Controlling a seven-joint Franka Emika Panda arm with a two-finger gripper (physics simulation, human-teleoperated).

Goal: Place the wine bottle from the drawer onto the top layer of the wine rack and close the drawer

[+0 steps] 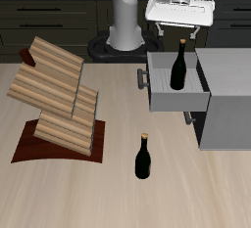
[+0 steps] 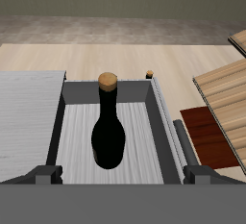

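The wine bottle [image 1: 178, 68] [image 2: 109, 132], near-black with a tan cork, stands upright inside the open light grey drawer [image 1: 157, 97] [image 2: 77, 136]. My gripper [image 1: 180, 36] [image 2: 123, 178] hangs behind the bottle, on my base's side of it, open and touching nothing. The drawer sticks out of the grey cabinet [image 1: 227, 114], its dark bar handle [image 1: 143, 78] facing the wine rack [image 1: 54, 100] [image 2: 226, 88]. The rack's top layer [image 1: 54, 58], the most tilted wooden tier, carries nothing.
An identical bottle [image 1: 143, 158] stands upright on the table nearer the front edge, between rack and cabinet; its cork [image 2: 149, 73] peeks over the drawer wall. The rack sits on a dark reddish-brown base board [image 1: 39, 152] [image 2: 207, 132].
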